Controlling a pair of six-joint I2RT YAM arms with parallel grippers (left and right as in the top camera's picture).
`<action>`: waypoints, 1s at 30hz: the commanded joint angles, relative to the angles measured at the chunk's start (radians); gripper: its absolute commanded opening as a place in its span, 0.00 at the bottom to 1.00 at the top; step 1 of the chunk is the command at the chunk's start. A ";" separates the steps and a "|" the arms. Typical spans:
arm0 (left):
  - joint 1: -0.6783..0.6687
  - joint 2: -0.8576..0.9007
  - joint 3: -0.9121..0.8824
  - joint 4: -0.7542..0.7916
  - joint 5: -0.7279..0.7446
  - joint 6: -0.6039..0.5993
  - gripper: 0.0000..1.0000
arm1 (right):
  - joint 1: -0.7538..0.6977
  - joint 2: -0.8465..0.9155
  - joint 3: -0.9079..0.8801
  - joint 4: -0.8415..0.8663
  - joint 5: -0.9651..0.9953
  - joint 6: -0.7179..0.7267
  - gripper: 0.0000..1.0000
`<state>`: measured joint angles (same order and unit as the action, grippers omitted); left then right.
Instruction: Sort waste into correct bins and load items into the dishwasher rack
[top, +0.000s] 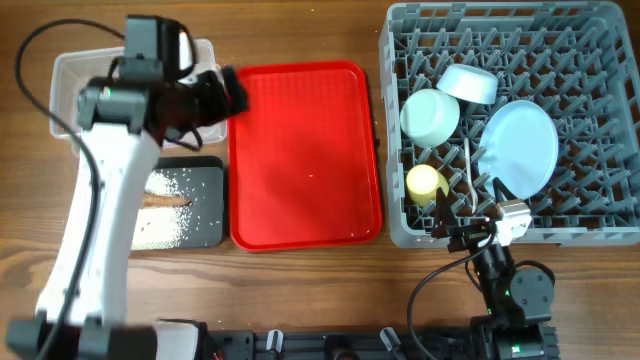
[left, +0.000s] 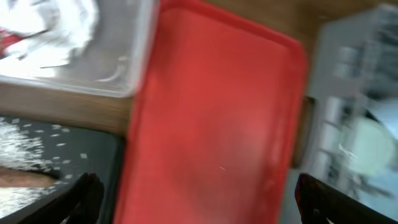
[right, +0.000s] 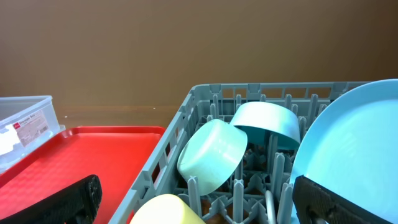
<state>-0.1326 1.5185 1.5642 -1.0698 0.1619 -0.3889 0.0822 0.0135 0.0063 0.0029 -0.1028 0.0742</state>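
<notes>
Left hand (top: 228, 92), open, empty: upper left, over right edge of clear tub (top: 62, 70), beside red tray (top: 305, 150); right hand (top: 468, 232), open, empty: lower right, at rim of dishwasher rack (top: 392, 150).

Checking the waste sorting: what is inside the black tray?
Inside the black tray lie scattered rice grains and a brown stick. The white left arm covers the tray's left part, so anything lying there cannot be seen.

You're seeing the surface (top: 300, 290) carrying four containers.
Serving tray (top: 305, 150) is lying centre, tub (top: 70, 75) left with shallow tray (top: 205, 215) before it, rack (top: 600, 30) right holding plate (top: 520, 148), bowls (top: 430, 115), cup (top: 424, 183).
</notes>
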 joint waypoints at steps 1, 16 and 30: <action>-0.122 -0.100 0.004 0.003 0.000 -0.012 1.00 | -0.005 -0.009 -0.001 0.002 0.017 -0.015 1.00; -0.038 -0.955 -0.904 0.414 0.013 0.036 1.00 | -0.005 -0.009 -0.001 0.002 0.017 -0.016 1.00; 0.059 -1.505 -1.559 0.998 -0.101 0.045 1.00 | -0.005 -0.009 -0.001 0.002 0.017 -0.016 1.00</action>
<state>-0.0959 0.0391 0.0216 -0.0746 0.1043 -0.3569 0.0822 0.0116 0.0063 0.0002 -0.0990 0.0738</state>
